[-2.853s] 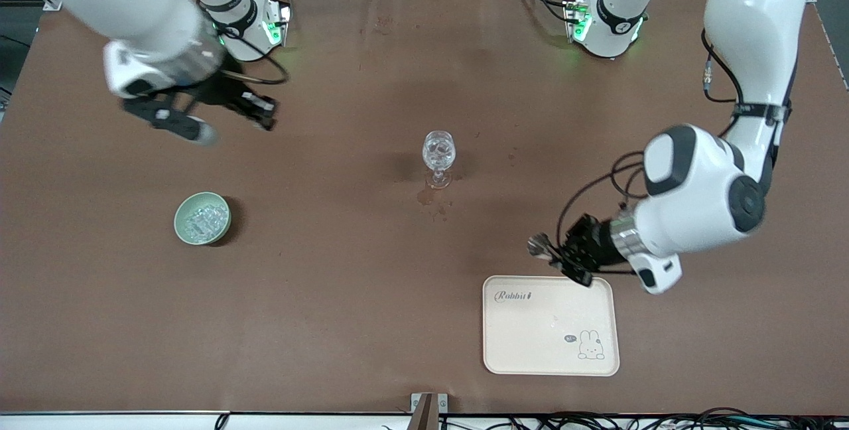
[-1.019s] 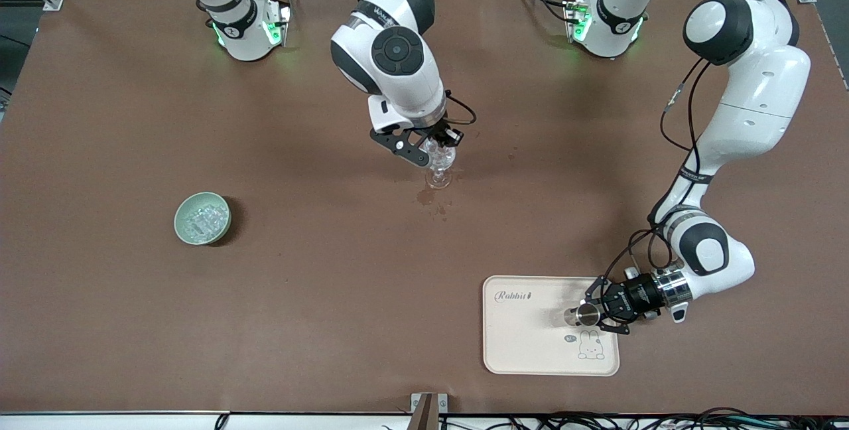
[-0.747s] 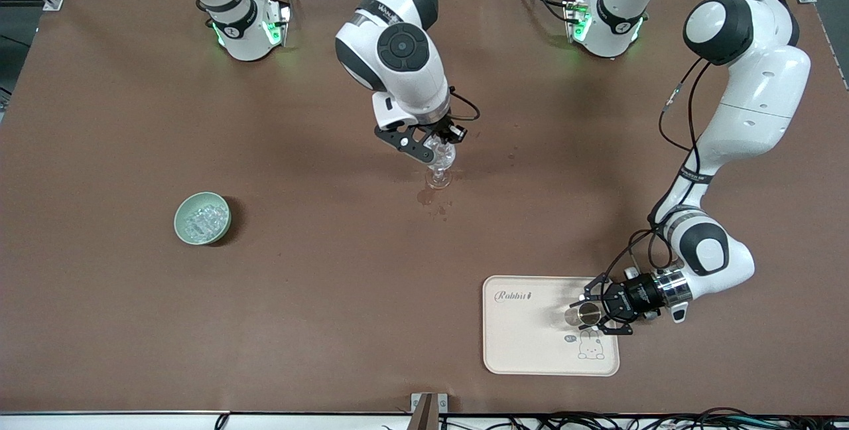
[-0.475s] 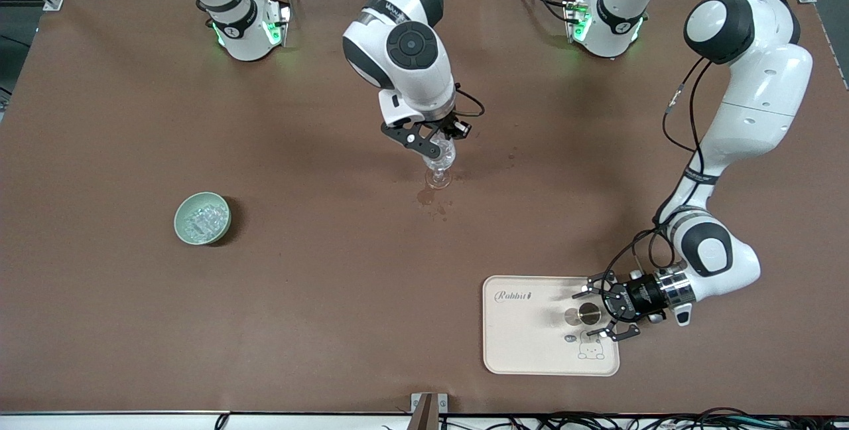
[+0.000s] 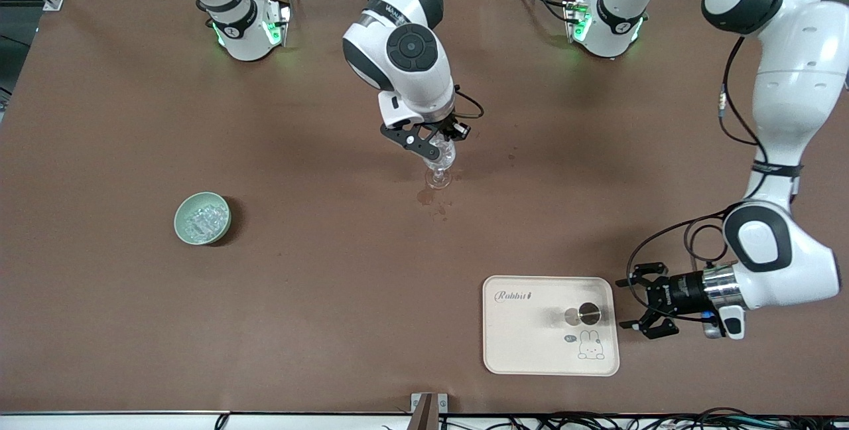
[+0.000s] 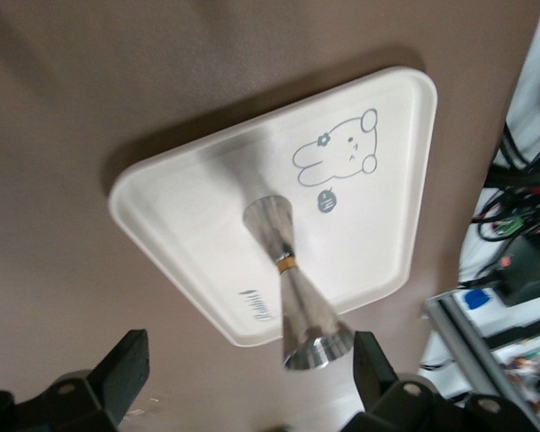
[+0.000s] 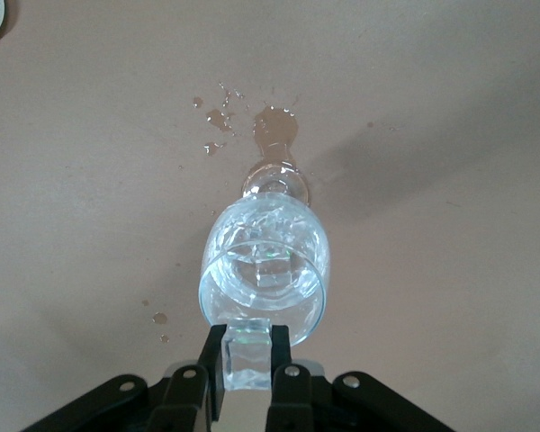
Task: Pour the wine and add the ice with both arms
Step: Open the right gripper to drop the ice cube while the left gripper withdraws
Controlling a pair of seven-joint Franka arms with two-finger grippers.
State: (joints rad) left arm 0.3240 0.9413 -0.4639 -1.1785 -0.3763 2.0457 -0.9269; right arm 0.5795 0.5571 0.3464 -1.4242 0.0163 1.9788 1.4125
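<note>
I use the clear stemmed wine glass (image 5: 438,166) standing upright at mid-table as my landmark. My right gripper (image 5: 432,140) hangs directly over its rim, fingers (image 7: 282,371) closed on a small clear, glassy ice cube (image 7: 247,356), which sits just above the bowl of the glass. In the right wrist view I see more ice already lying inside the glass, and wet brown splashes (image 7: 272,126) on the brown table cover (image 5: 318,271) beside its foot.

Well away from the glass, toward the right arm's end of the table and nearer the front camera, sits the pale green round bowl (image 5: 202,218) with the remaining ice chunks (image 5: 201,221) in it.

Nearer the front camera than the glass, toward the left arm's end, lies the cream rectangular tray with a rabbit drawing (image 5: 530,350). A silver hourglass-shaped metal jigger (image 5: 587,312) stands upright on it. My left gripper (image 5: 633,304) is low, just beside the tray's edge, fingers (image 6: 117,369) spread wide and holding nothing, apart from the jigger.
</note>
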